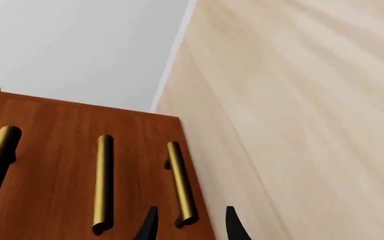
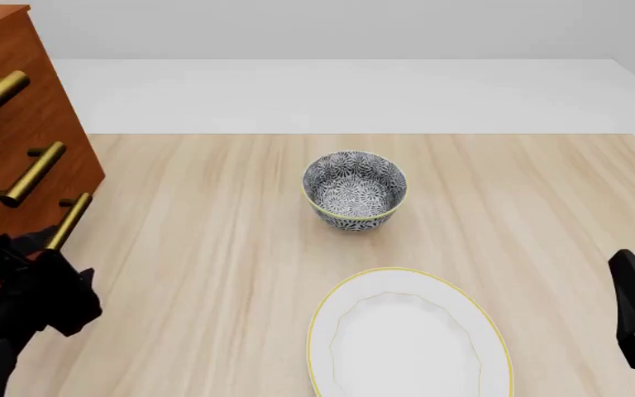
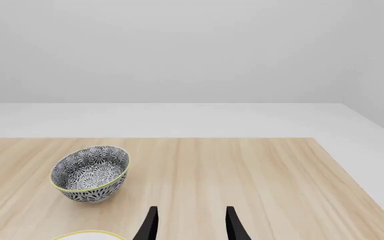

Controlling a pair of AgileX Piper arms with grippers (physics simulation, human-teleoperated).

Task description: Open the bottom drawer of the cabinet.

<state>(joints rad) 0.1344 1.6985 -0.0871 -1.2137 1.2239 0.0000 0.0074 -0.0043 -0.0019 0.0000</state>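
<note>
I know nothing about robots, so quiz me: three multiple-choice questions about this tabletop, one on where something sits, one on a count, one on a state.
1. Where is the patterned black-and-white bowl relative to the white yellow-rimmed plate, in the front view?
A. Farther from the camera
B. On top of the plate
C. Left of the cabinet

2. How many brass bar handles show on the reddish-brown wooden cabinet?
A. One
B. Three
C. Five

3. What state is the left gripper in?
A. Shut on the bowl
B. Open, its fingers on either side of the lowest brass handle's end
C. Resting on the plate

Answers: 1 A, the bowl stands beyond the plate, apart from it. 2 B, three bars are stacked on the cabinet front. 3 B, the left wrist view shows spread fingertips flanking that handle's end.
</note>
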